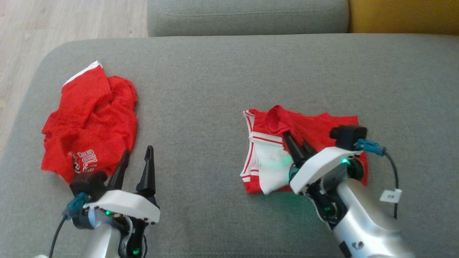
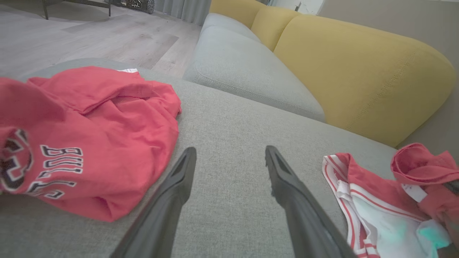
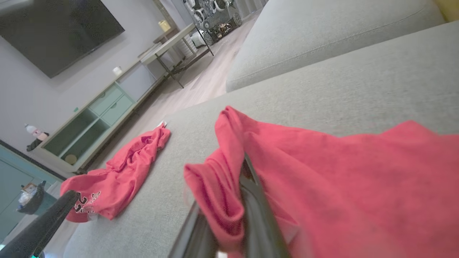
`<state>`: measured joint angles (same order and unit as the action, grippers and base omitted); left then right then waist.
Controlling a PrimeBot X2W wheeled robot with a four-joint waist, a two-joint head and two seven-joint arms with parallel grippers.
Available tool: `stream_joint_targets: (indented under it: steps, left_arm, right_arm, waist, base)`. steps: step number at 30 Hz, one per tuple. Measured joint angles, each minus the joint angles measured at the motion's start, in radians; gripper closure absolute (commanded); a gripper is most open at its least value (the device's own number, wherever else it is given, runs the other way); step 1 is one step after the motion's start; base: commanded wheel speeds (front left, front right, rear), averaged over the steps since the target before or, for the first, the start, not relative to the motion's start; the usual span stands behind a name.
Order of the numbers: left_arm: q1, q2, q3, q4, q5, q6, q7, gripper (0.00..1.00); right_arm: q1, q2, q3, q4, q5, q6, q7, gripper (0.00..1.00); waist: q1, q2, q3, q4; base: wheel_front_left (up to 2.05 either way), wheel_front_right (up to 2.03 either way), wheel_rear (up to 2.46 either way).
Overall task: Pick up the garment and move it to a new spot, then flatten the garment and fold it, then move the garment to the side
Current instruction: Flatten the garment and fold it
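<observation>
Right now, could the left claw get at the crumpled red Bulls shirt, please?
Probably yes. The left claw stands open right beside the Bulls shirt, fingers pointing past its near edge, and nothing lies between them but bare grey cushion.

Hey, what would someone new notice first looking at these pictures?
Two bright red garments on the grey fabric sofa seat: a crumpled red jersey with white lettering at the left, and red shorts with white striped trim right of centre. The right pincer is shut on a raised fold of the shorts, while the left pincer stands open beside the jersey.
</observation>
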<state>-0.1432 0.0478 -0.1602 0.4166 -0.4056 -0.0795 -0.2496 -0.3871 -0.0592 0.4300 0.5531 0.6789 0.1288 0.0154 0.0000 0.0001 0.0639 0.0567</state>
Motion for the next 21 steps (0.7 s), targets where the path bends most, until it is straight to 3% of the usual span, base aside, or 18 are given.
stream_joint_targets:
  steps: [4, 5, 6, 15, 21]
  left_arm:
    - [-0.003, 0.000, -0.005, 0.005, 0.000, 0.000, 0.000, 0.00]
    - [-0.004, 0.000, -0.007, 0.005, 0.000, 0.000, 0.000, 0.00]
    - [-0.004, 0.000, -0.008, 0.006, 0.000, 0.000, 0.000, 0.00]
    - [-0.005, -0.001, -0.016, 0.026, -0.001, 0.000, 0.000, 0.00]
    - [-0.005, -0.001, -0.015, 0.031, -0.001, 0.001, 0.000, 0.00]
  right_arm:
    - [-0.037, 0.000, 0.058, 0.081, 0.024, 0.000, -0.048, 1.00]
    - [-0.044, -0.001, 0.071, 0.099, 0.037, 0.000, -0.054, 0.79]
    - [-0.052, -0.001, 0.086, 0.116, 0.046, 0.000, -0.067, 0.00]
    - [-0.110, -0.003, 0.235, 0.141, 0.174, 0.000, -0.120, 0.00]
    - [-0.172, -0.003, 0.240, 0.164, 0.177, 0.000, -0.158, 0.00]
  waist:
    - [0.0000, 0.0000, 0.012, 0.015]
    - [0.0000, 0.0000, 0.015, 0.019]
    - [0.0000, 0.0000, 0.018, 0.021]
    - [0.0000, 0.0000, 0.021, 0.018]
    - [0.0000, 0.0000, 0.000, -0.006]
  base:
    - [0.00, 0.00, 0.00]
    - [0.00, 0.00, 0.00]
    - [0.00, 0.00, 0.00]
    - [0.00, 0.00, 0.00]
    - [0.00, 0.00, 0.00]
